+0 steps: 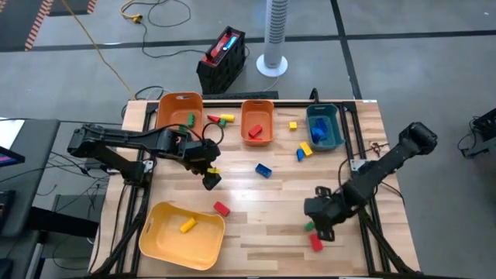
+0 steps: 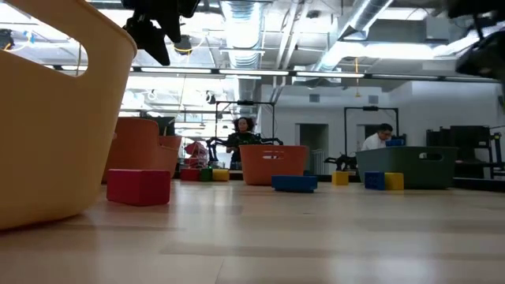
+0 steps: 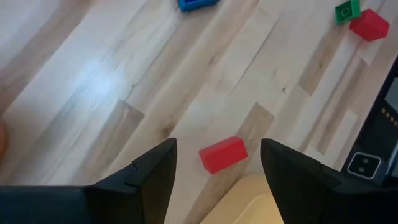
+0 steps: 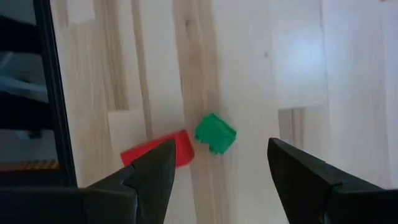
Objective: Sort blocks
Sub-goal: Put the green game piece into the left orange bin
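Blocks (image 1: pixel 264 170) scattered, orange bin (image 1: pixel 257 122), teal bin (image 1: pixel 324 126)

We're looking at a robotics lab, folks, an open industrial-style workspace. Overhead, exposed ducts (image 2: pixel 245 31) and pipes run under the ceiling with strip lights glowing. Across the room, a person (image 2: pixel 384 136) sits at a desk, and another person (image 2: pixel 243 134) is at a far rig with dark frames. From above, the wooden surface (image 1: pixel 263 209) stands on a grey concrete floor (image 1: pixel 403 19), with a yellow cable (image 1: pixel 101 54) trailing across it, hazard tape (image 1: pixel 35 23) at the corner, a white tower fan (image 1: pixel 275 35) and a black crate (image 1: pixel 223 58) parked just behind. Two dark arms are bolted to the surface's sides: a test bench, no home or shop.
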`<state>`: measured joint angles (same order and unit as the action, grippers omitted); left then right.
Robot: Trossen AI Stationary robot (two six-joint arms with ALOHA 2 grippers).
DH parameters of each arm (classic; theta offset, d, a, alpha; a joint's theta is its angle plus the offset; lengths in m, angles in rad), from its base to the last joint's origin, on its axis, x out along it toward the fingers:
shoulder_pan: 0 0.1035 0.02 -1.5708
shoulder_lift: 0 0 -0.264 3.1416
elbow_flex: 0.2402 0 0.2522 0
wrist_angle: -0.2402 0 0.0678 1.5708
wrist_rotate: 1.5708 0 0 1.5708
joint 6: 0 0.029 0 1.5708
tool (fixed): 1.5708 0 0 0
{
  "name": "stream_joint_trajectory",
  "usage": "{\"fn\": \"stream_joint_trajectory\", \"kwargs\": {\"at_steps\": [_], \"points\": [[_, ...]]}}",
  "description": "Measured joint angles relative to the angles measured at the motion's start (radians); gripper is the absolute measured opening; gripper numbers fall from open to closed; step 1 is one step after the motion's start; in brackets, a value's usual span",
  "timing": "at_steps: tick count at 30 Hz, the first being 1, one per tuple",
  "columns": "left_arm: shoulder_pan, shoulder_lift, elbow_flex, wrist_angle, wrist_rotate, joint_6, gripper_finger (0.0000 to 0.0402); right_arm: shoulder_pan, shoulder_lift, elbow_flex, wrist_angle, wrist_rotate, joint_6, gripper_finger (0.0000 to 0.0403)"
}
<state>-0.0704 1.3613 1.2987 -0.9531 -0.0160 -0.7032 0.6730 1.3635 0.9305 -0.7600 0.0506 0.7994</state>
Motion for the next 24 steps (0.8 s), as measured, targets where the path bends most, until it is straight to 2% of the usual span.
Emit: {"fn": "stream_joint_trajectory", "kwargs": {"at_steps": [9, 16, 24], "points": [[0.026, -0.048, 0.000, 0.000, -0.004, 0.042, 0.0226, 0.054, 0.146, -0.004, 0.002, 0.029, -0.199, 0.0265], [0.026, -0.122, 0.000, -0.007, -0.004, -0.009, 0.0226, 0.050, 0.162, -0.003, 0.014, 0.030, -0.303, 0.0264], [0.026, -0.134, 0.000, -0.009, -0.017, -0.025, 0.0226, 0.030, 0.206, -0.023, 0.076, 0.029, -0.438, 0.0264]]}}
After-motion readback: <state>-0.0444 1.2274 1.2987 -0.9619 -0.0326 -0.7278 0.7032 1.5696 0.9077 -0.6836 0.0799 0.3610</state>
